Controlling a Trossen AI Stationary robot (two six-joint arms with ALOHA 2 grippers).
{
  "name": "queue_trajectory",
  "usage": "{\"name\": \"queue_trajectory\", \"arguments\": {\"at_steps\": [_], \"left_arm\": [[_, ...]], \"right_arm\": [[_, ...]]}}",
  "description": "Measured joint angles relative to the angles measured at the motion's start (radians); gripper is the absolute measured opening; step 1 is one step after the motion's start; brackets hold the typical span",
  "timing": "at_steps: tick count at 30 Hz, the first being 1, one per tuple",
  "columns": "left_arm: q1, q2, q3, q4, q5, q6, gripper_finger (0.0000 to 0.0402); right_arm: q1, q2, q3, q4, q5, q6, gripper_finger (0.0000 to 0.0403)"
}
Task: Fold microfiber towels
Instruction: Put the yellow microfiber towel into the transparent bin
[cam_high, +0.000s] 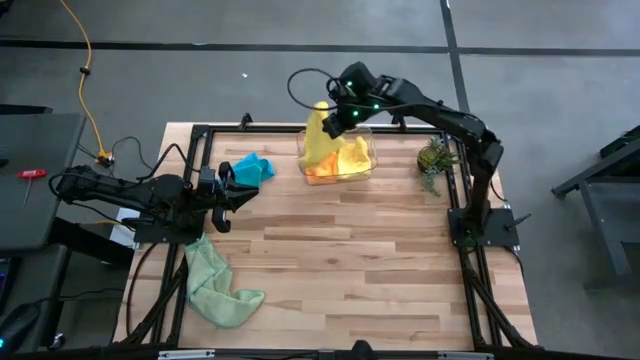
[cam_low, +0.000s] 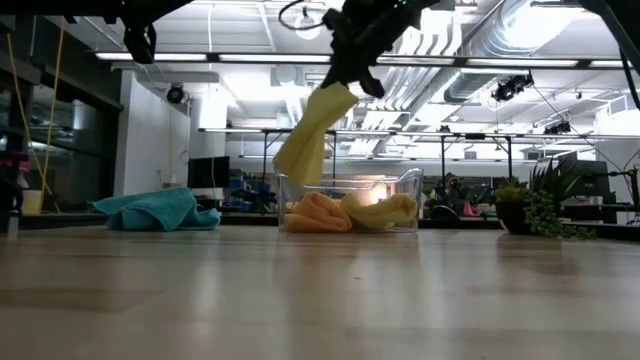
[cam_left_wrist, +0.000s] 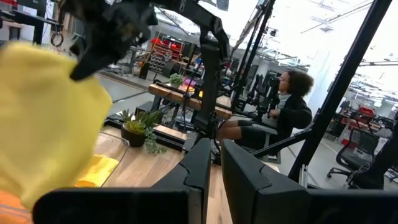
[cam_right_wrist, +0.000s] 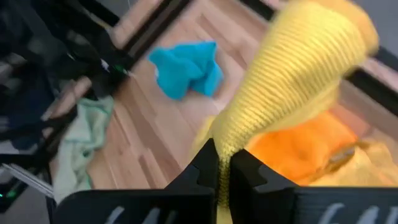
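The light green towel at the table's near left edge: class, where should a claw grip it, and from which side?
Grip the light green towel at its upper end near the left claw, coming straight down from above. It lies crumpled and elongated, with that end nearest the waiting left arm.

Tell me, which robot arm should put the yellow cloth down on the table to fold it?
The right one, probably. Its hand already pinches the yellow cloth, lifted over the clear bin. The left hand waits at the table's left edge, by the blue cloth, holding nothing.

Right tool (cam_high: 333, 117) raised, pinched closed; left tool (cam_high: 226, 193) raised too, fingers nearly together.
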Motion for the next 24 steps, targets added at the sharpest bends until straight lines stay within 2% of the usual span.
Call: {"name": "queue_trajectory", "arguments": {"at_steps": [10, 14, 18, 24], "left_arm": [[0.000, 0.000, 0.000, 0.000, -0.001, 0.000, 0.0031], [0.000, 0.000, 0.000, 0.000, -0.009, 0.000, 0.0031], [0.000, 0.000, 0.000, 0.000, -0.027, 0.000, 0.0031], [0.000, 0.000, 0.000, 0.000, -0.027, 0.000, 0.0031]], "right_arm": [[0.001, 0.051, -0.001, -0.012, 0.024, 0.001, 0.0000], [0.001, 0.052, -0.002, 0.058, 0.019, 0.025, 0.0000], [0.001, 0.052, -0.002, 0.132, -0.034, 0.024, 0.0000], [0.001, 0.068, -0.002, -0.009, -0.019, -0.089, 0.0000]]}}
